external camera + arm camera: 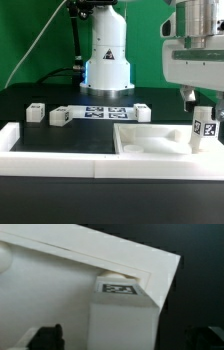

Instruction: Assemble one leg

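The leg (203,127), a short white post with a black-and-white tag, stands upright at the near corner of the wide flat white slab (150,142), at the exterior view's right. My gripper (196,100) hangs just above the leg's top. In the wrist view the leg (125,308) runs from the slab's corner (60,286) back toward the gripper (127,341). Its tagged end is at the slab. The dark fingers (48,337) stand on either side of the leg with gaps, so the gripper is open and empty.
A white L-shaped rail (60,142) runs along the front and bounds the slab. Three more small white tagged posts (36,113) (60,117) (142,112) lie on the black table near the marker board (100,112). The robot base (107,60) stands behind.
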